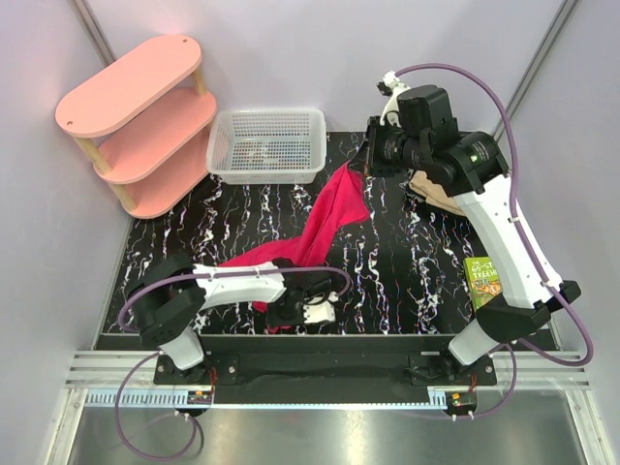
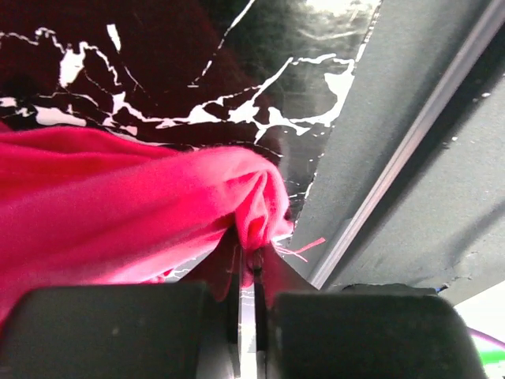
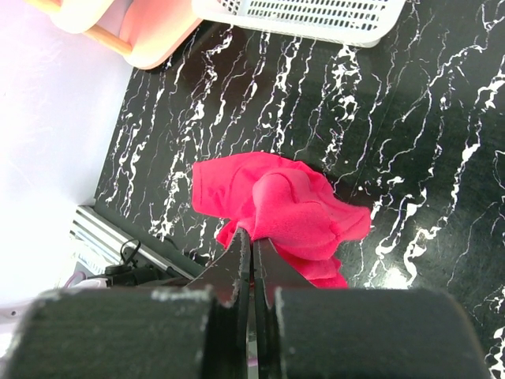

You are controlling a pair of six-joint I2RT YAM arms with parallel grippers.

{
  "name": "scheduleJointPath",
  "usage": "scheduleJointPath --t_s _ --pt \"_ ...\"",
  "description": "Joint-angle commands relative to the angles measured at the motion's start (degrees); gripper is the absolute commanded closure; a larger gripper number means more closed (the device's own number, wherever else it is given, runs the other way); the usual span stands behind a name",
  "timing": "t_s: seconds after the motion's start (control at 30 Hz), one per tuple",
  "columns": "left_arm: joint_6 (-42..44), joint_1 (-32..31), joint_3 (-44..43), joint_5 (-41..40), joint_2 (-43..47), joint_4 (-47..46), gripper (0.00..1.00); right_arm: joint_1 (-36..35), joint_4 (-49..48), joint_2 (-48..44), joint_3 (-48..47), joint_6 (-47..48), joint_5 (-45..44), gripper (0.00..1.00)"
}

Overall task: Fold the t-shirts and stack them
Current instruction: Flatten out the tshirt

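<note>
The crimson-pink t-shirt (image 1: 325,225) stretches diagonally across the black marbled table, from the near left up to the far right. My left gripper (image 1: 274,312) is low at the table's near edge, shut on one end of the shirt (image 2: 158,213). My right gripper (image 1: 364,165) is raised near the basket, shut on the other end, and the shirt (image 3: 284,207) hangs below it. A folded tan shirt (image 1: 433,191) lies at the far right, mostly hidden behind my right arm. The grey and pale pink shirts are out of view.
A white mesh basket (image 1: 268,144) stands at the table's far edge. A pink three-tier shelf (image 1: 140,121) stands at the far left. A green book (image 1: 481,274) lies at the right. The table's metal rail (image 2: 410,150) runs along its near edge.
</note>
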State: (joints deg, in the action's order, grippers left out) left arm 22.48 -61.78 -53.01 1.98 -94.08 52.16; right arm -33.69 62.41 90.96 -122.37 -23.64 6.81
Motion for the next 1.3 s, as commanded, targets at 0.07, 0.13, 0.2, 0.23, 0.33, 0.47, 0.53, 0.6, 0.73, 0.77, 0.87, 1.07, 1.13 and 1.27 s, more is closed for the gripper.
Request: scheduleJointPath --t_s 0.07,0.13,0.2,0.23,0.33,0.47,0.53,0.6,0.73,0.77,0.87,1.07,1.13,1.27 --pt "1.77 8.41 -4.01 0.92 14.7 1.26 1.0 1.87 -3.26 -2.98 0.11 0.52 1.01 1.0" --pt "4.14 16.81 -10.49 1.1 19.53 6.08 1.0 2.23 -3.17 -3.42 0.02 0.52 0.93 1.0" --pt "7.64 25.42 -15.95 1.27 25.86 9.52 1.0 2.49 -2.82 -4.29 0.11 0.61 0.66 1.0" --pt "8.8 28.0 -21.03 1.36 27.53 11.89 1.0 2.58 -2.82 -4.65 0.37 0.7 0.31 1.0" --pt "13.72 36.01 -28.34 0.31 33.43 15.85 1.0 2.75 -1.86 -6.66 1.07 1.22 -0.39 1.0" --pt "17.68 40.24 -31.88 -3.63 37.83 18.15 1.0 2.84 -0.1 -10.52 0.99 0.97 -0.57 1.0" --pt "18.73 41.38 -31.63 -6.0 40.37 17.63 1.0 2.84 0.77 -13.07 0.73 0.7 -0.39 1.0" --pt "19.35 42.61 -31.45 -7.68 42.13 16.92 1.0 2.84 1.66 -14.84 0.38 0.52 -0.22 1.0" --pt "21.64 44.81 -31.1 -11.63 44.86 15.96 1.0 2.76 5.08 -20.97 0.11 -1.49 -0.39 1.0" --pt "22.51 45.25 -31.18 -12.34 45.3 15.69 1.0 2.84 5.61 -21.87 0.2 -1.85 -0.31 1.0" --pt "24.19 45.78 -31.88 -14.54 46.97 14.81 1.0 2.93 8.68 -25.47 1.16 -3.52 0.75 1.0" --pt "26.56 45.87 -37.94 -17.89 48.2 17.09 1.0 2.84 11.68 -33.82 9.24 -7.03 3.21 1.0" --pt "27.17 45.87 -40.58 -17.89 48.38 19.11 1.0 2.84 12.38 -36.62 12.32 -8.17 3.39 1.0" --pt "28.84 45.87 -43.22 -18.33 49.69 22.01 1.0 2.84 12.38 -40.77 18.02 -10.28 4.88 1.0"
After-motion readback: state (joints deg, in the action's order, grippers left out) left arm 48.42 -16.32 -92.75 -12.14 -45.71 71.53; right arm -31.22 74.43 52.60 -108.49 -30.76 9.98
